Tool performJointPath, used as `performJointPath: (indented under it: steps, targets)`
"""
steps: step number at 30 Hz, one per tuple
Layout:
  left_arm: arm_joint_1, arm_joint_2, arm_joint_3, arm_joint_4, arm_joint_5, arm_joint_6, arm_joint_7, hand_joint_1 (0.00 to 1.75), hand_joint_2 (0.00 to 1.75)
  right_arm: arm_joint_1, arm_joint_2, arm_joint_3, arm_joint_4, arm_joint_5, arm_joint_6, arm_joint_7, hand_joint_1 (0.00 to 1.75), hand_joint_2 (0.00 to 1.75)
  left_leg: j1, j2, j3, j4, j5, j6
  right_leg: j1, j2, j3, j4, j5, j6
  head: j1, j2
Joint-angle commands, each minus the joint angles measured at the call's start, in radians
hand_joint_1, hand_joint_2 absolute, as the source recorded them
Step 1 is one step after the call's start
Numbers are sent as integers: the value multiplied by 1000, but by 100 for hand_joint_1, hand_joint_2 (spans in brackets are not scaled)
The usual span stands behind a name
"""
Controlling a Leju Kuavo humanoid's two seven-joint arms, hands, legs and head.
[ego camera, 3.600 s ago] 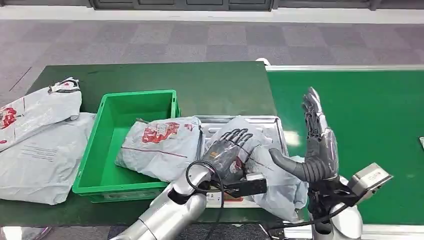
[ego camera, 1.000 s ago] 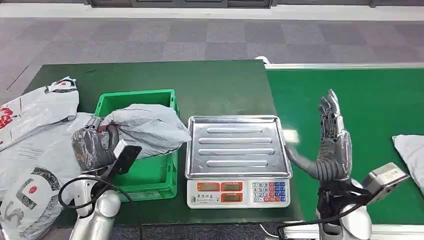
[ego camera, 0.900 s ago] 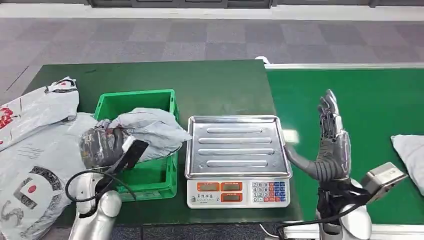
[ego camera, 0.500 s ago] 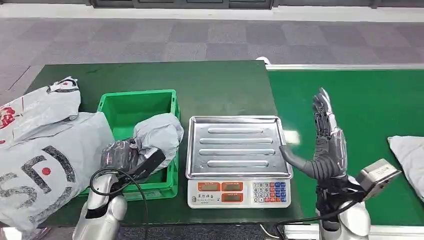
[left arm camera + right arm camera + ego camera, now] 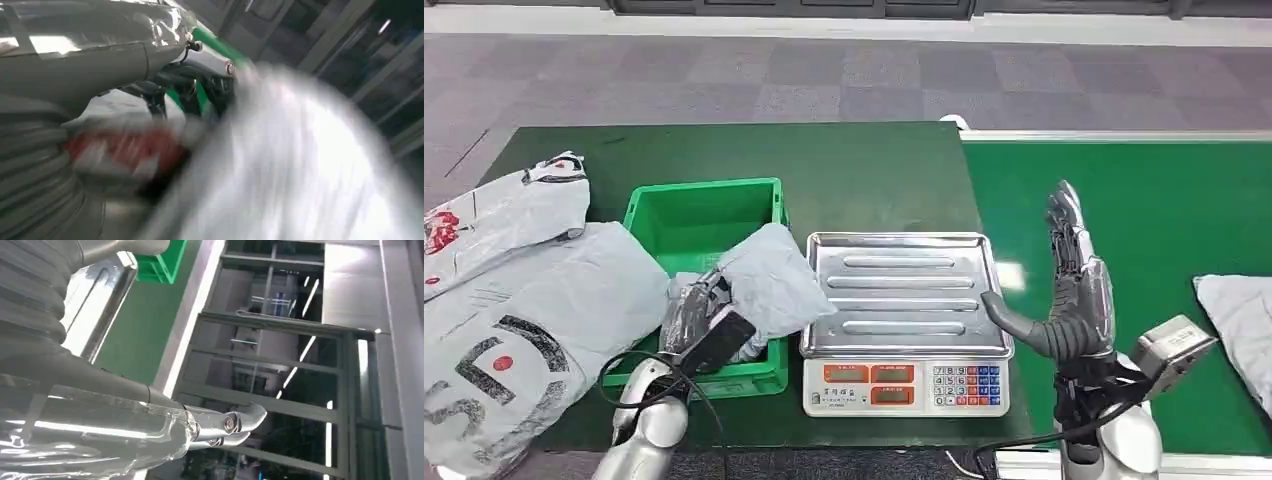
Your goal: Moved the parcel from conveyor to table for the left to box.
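Observation:
A grey parcel (image 5: 772, 283) lies tilted in the near right corner of the green box (image 5: 704, 192), its edge hanging over the box wall toward the scale. My left hand (image 5: 694, 310) is letting go of the parcel's left end, low in the box. The left wrist view is blurred, with the grey parcel (image 5: 300, 165) close in front of my left hand (image 5: 75, 65). My right hand (image 5: 1076, 285) stands upright and open, fingers together, at the conveyor's edge beside the scale, holding nothing. It shows silver in the right wrist view (image 5: 125, 425). A second grey parcel (image 5: 1239, 318) lies on the conveyor at the far right.
A steel-topped scale (image 5: 904, 290) stands between the box and the green conveyor (image 5: 1164, 200). Large grey mail bags (image 5: 524, 310) are piled on the table's left side, one with black print. Bare dark green table (image 5: 854, 170) lies behind the box and scale.
My left hand carried the parcel from the scale to the box, then right into its near right corner. A parcel rode in on the conveyor. The left bags shifted.

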Motion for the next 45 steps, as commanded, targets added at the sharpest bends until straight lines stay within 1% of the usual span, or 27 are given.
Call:
performJointPath:
  steps: [1, 7, 10, 14, 15, 18, 19, 22, 23, 25, 27, 34, 35, 36, 37, 38, 39, 40, 42, 44, 45]
  targets:
    - [-1, -14, -44, -99, 165, 39, -64, 0, 175, -12, 2, -48, 29, -8, -8, 8, 0, 175, 1, -1, 1, -1, -1, -1, 1, 0, 2, -2, -1, 0, 0, 0]
    - [-2, -16, -43, -90, 182, 44, -70, 0, 175, -13, 2, -47, 31, -8, -9, 9, 0, 175, 1, 1, 2, -1, -1, -2, 1, 2, 1, -2, -1, -1, 0, 0]
    - [11, -18, -49, -144, 252, 72, -159, 0, 175, -17, -5, -44, 38, -10, -13, 11, 0, 175, 1, 1, 2, -1, -1, -2, 1, 2, 1, -1, -1, -1, 0, 0]
    - [64, -18, -80, -281, 345, 56, -254, 0, 175, -27, -14, -43, 61, 20, -54, 14, 0, 175, 2, 3, 1, -1, -2, -2, 2, 4, 1, -2, 0, -1, 0, 0]
    - [74, -12, -101, -312, 367, 32, -287, 0, 0, -42, -19, -44, 75, 36, -75, 21, 0, 175, 1, 3, 1, 0, -2, -2, 1, 4, 0, -1, -1, -1, 0, 0]
    - [91, -13, -143, -342, 426, -25, -329, 0, 0, -73, -35, -50, 115, 100, -155, 39, 0, 175, 2, 4, 1, 0, -2, -2, 2, 5, 0, -1, 0, 0, 0, 0]
    - [95, -13, -161, -341, 433, -27, -338, 0, 0, -83, -44, -53, 134, 139, -204, 47, 0, 175, 2, 4, 2, -1, -2, -2, 2, 5, 1, -2, 0, 0, 0, 0]
    - [91, -21, -185, -306, 476, -25, -340, 0, 0, -96, -55, -68, 161, 207, -295, 60, 0, 175, 2, 4, 3, -1, -2, -2, 2, 5, 2, -3, 0, 0, 0, 0]
    - [87, -26, -186, -288, 516, -45, -345, 0, 0, -101, -58, -71, 169, 252, -336, 72, 0, 175, 2, 4, 3, -2, -2, -2, 2, 5, 3, -4, 0, 0, 0, 0]
    - [63, -29, -196, -218, 567, -95, -325, 0, 0, -118, -69, -83, 196, 388, -469, 121, 0, 175, 1, 3, 2, -1, -2, -1, 1, 3, 1, -2, 0, 0, 0, 0]
    - [53, -31, -196, -195, 570, -99, -333, 0, 0, -121, -77, -83, 204, 386, -469, 121, 0, 175, 1, 2, 3, -2, -1, -1, 1, 3, 3, -4, 0, 0, 0, 0]
    - [51, -29, -193, -191, 572, -99, -336, 0, 0, -120, -76, -82, 203, 386, -470, 122, 0, 175, 1, 4, 2, -1, -2, -1, 1, 4, 1, -2, 0, -1, 0, 0]
    - [42, -30, -190, -172, 584, -123, -317, 0, 0, -121, -73, -93, 213, 486, -560, 174, 0, 175, 1, 4, 2, -1, -2, -1, 1, 4, 1, -2, 0, -1, 0, 0]
    - [16, -27, -190, -112, 614, -174, -307, 0, 0, -127, -85, -110, 243, 512, -580, 216, 0, 175, 1, 4, 3, -2, -2, -1, 1, 4, 2, -3, 0, -1, 0, 0]
    - [-12, -25, -182, -48, 608, -180, -329, 0, 175, -138, -99, -133, 278, 544, -603, 250, 0, 175, 1, 3, 3, -1, -2, -1, 1, 3, 1, -2, 0, -1, 0, 0]
    - [-38, -26, -175, 10, 581, -161, -352, 0, 175, -145, -111, -159, 311, 573, -630, 270, 0, 175, 2, 2, 4, -3, -1, -1, 2, 2, 3, -4, 0, -1, 0, 0]
    - [-71, -30, -158, 77, 575, -165, -395, 0, 175, -164, -129, -199, 362, 614, -653, 321, 0, 175, 2, 1, 4, -3, -1, -1, 2, 1, 4, -4, 0, 0, 0, 0]
    - [-108, -33, -138, 140, 604, -193, -395, 0, 175, -185, -153, -256, 428, 620, -671, 349, 0, 175, 2, 0, 4, -3, 0, -1, 2, 0, 4, -5, 0, 0, 0, 0]
    - [-148, -40, -118, 201, 627, -191, -395, 0, 175, -213, -209, -346, 556, 661, -723, 400, 0, 175, 2, -1, 4, -2, 0, 0, 2, -1, 5, -5, 1, 0, 0, 0]
    - [-178, -42, -114, 246, 643, -209, -395, 0, 175, -246, -296, -411, 729, 710, -718, 468, 0, 175, 2, -1, 4, -2, 0, 0, 2, -1, 5, -5, 1, 0, 0, 0]
    - [-190, -41, -116, 268, 646, -217, -395, 0, 175, -266, -326, -428, 798, 725, -714, 484, 0, 175, 2, -3, 4, -3, 1, 0, 2, -2, 6, -7, 2, 1, 0, 0]
